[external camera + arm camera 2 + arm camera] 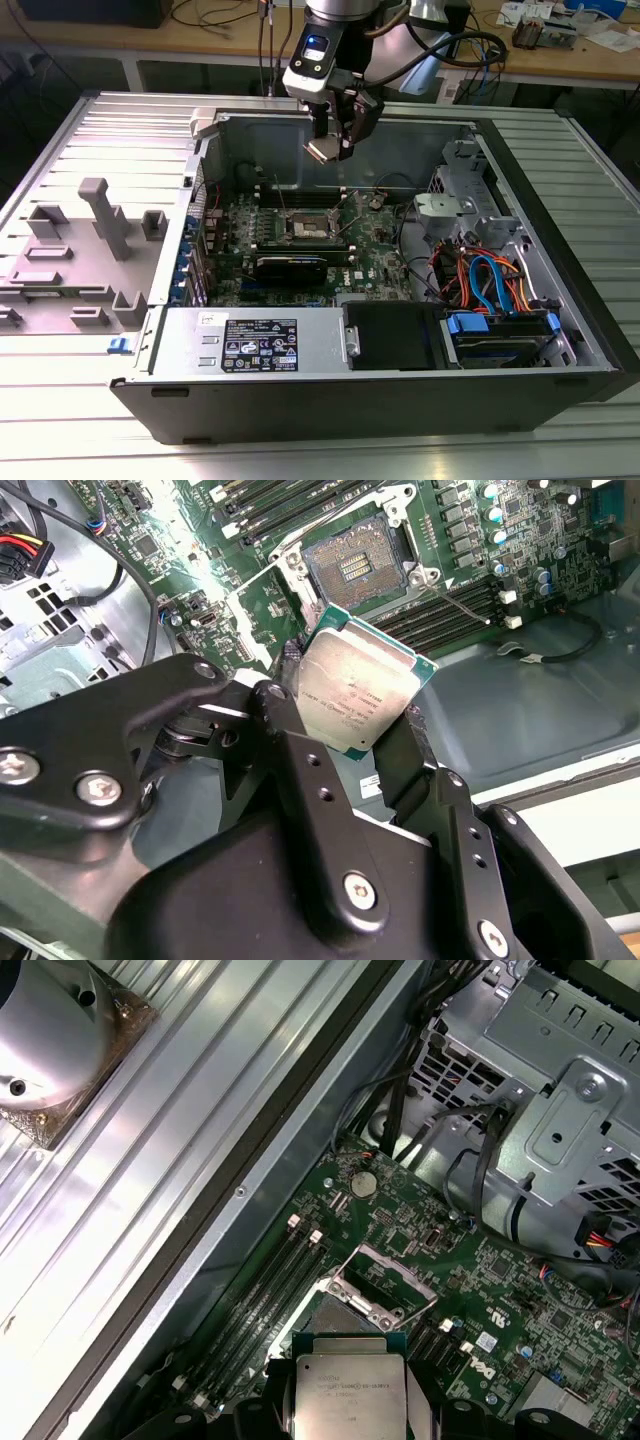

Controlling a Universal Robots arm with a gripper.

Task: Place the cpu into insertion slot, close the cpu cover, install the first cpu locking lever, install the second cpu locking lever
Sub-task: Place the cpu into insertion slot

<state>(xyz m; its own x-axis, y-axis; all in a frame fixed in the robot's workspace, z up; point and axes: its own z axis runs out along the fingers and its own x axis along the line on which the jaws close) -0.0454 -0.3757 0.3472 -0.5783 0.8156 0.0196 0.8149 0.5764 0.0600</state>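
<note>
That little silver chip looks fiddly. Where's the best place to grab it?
Probably by two opposite thin edges, with the fingers closing in from the sides. The cpu is a flat square, so its edges give parallel faces to squeeze, and that leaves its flat faces free for seating in the slot. The gripper holds it this way now, above the board.

**Arm, single.** Wrist (312, 55): silver-grey housing, reaching down from above, slightly tilted.

**Pincer** (332, 145): black, two-fingered, pointing downward. It hangs above the insertion slot (308, 228) and is well clear of it.

**Fingers** (408, 748): closed against opposite edges of the cpu (360, 685). The chip is carried tilted with its metal face outward, above the slot and not touching it, in both wrist views.
</note>
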